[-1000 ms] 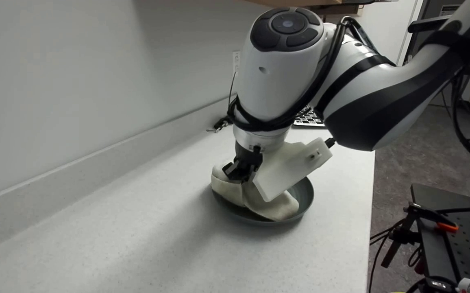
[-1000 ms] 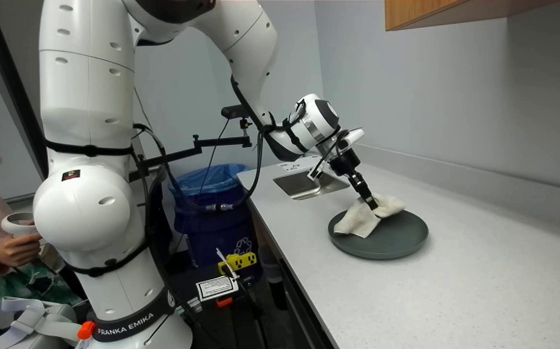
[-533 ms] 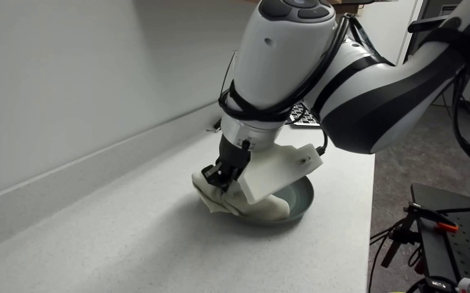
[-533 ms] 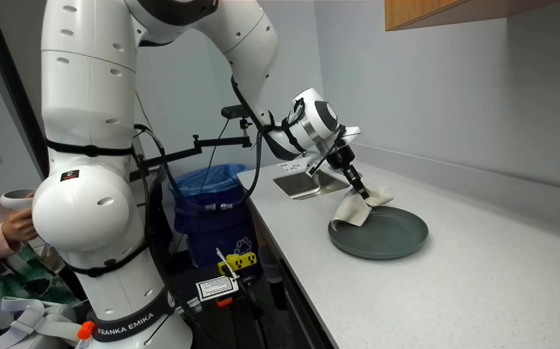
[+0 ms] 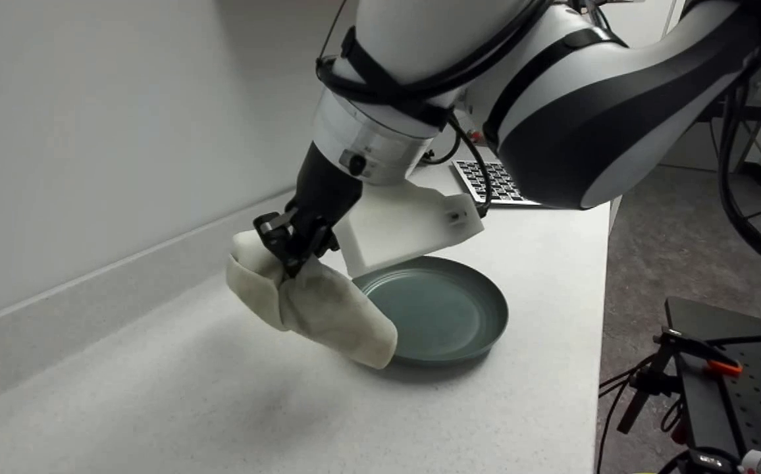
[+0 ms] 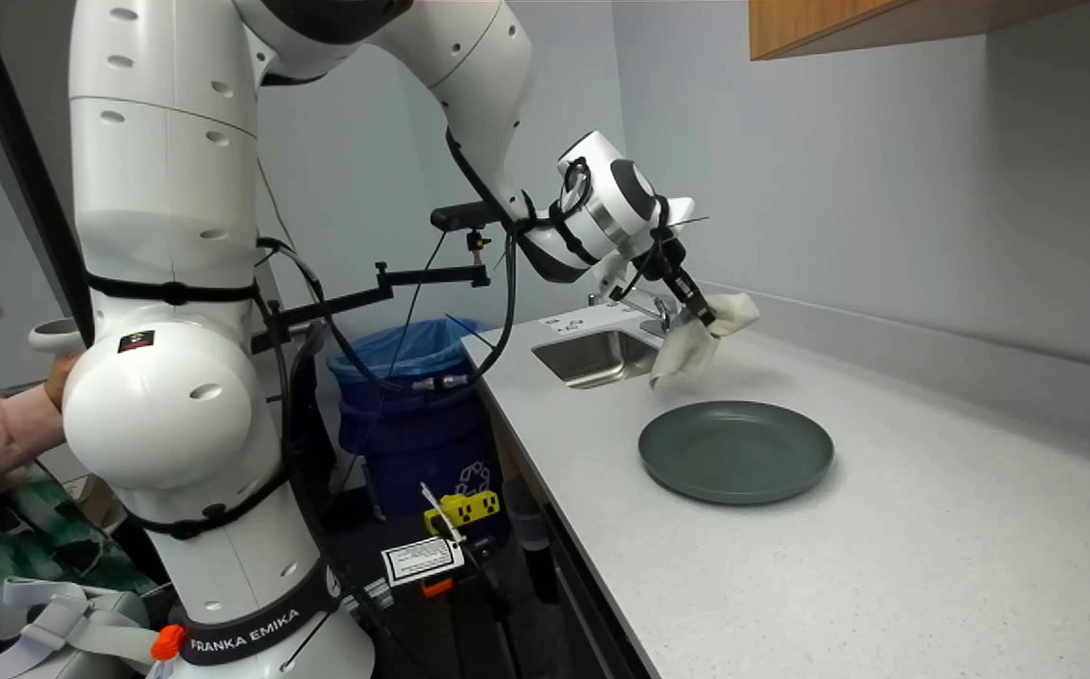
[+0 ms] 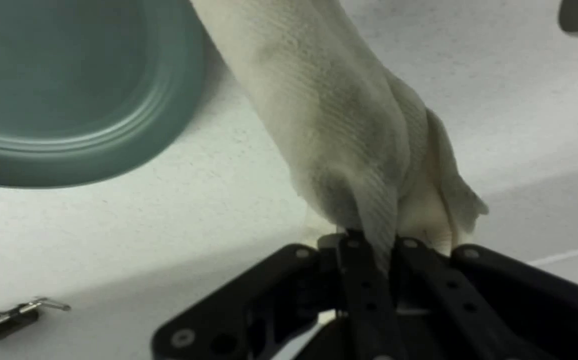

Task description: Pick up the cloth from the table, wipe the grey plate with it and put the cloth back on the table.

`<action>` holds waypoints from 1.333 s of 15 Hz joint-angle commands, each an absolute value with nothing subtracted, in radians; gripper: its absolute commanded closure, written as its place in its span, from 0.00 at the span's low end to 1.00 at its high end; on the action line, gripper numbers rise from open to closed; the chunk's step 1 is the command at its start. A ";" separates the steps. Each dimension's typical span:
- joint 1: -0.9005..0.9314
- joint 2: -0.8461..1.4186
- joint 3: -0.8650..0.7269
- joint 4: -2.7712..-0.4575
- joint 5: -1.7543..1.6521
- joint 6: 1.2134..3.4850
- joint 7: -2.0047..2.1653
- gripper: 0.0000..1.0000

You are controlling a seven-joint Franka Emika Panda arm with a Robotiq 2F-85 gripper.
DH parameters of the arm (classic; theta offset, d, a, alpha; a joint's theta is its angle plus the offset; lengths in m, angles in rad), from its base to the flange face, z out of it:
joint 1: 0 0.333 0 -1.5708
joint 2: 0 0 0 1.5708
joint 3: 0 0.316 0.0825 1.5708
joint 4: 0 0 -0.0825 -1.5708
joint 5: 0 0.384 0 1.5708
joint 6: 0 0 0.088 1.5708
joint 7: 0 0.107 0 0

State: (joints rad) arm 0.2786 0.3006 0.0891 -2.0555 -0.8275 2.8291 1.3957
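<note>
the tool [image 6: 708,321] is clamped on the cloth [image 5: 328,306], whose long end hangs near the plate [image 6: 738,453] on its sink [image 6: 592,358] side, so lowering to the worktop [image 6: 884,566] should avoid the rim, though height is hard to judge.

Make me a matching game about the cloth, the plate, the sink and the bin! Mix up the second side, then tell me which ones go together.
Things:
1. cloth
2. plate
3. sink
4. bin

What goes with them:
A. silver, set into the counter
B. pale cream, pinched in the gripper
C. blue, with a recycling sign on its side
D. grey-green, lying flat on the counter

Right pairs:
1-B
2-D
3-A
4-C
</note>
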 commanded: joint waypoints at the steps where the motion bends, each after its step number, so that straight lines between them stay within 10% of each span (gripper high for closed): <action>1: 0.277 0.311 0.138 -2.016 -0.801 2.892 1.333 0.98; 3: 0.266 0.334 0.182 -2.010 -0.769 2.925 1.301 0.98; 5: 0.246 0.353 0.232 -2.016 -0.715 2.931 1.252 0.67; 14: 0.124 0.353 0.359 -2.083 -0.548 2.865 1.037 0.00; 20: -0.072 0.257 0.527 -2.199 -0.315 2.812 0.670 0.00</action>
State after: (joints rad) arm 0.0385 0.3473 0.4283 -2.1206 -0.4163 2.8591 0.8188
